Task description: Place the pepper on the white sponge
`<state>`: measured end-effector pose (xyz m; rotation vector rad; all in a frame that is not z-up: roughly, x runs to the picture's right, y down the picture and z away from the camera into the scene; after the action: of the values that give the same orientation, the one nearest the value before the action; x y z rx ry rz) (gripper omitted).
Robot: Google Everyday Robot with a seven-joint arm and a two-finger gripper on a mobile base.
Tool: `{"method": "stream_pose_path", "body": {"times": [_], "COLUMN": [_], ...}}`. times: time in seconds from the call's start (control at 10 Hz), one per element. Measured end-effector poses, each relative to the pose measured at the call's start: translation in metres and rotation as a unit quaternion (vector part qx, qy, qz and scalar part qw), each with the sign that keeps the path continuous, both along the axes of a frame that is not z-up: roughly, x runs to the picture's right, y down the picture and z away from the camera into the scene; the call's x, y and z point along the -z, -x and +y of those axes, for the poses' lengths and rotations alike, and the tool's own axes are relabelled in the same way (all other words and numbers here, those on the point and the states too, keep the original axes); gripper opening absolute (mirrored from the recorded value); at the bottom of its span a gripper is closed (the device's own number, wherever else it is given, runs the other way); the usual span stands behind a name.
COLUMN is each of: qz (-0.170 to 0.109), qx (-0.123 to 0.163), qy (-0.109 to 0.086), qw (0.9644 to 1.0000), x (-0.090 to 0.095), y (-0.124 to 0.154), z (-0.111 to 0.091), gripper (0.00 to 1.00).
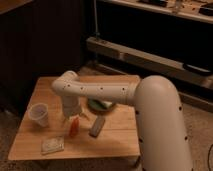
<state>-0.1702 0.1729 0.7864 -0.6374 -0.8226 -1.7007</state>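
The red-orange pepper [74, 127] is on the wooden table [117, 142], left of centre, directly under my gripper [73, 118]. The gripper points down from the white arm [95, 90] and hovers above the pepper's upper end. It does not touch the pepper. The white sponge [52, 145] lies flat near the table's front left corner, a short way in front and to the left of the pepper and apart from it.
A translucent plastic cup [39, 114] stands left of the gripper. A dark grey oblong object [96, 126] lies just right of the pepper. A green item [101, 105] lies behind it under the arm. Dark shelving stands behind the table.
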Motion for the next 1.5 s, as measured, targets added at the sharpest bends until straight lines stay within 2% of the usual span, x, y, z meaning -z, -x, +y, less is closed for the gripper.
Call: {"method": "stream_pose_path", "body": {"times": [0.6,1.1,1.5], "qz": [0.025,0.039,0.055], "qx": [-0.016,-0.02,-0.02], "qy": [0.018,0.026,0.042], "qw": [0.9994,0.9987,0.9974], "x": [-0.03,-0.046,-0.055], "y": [0.009,0.011,0.01], "z": [-0.005,0.001,0.002], "gripper": [0.8,0.8,0.8]}}
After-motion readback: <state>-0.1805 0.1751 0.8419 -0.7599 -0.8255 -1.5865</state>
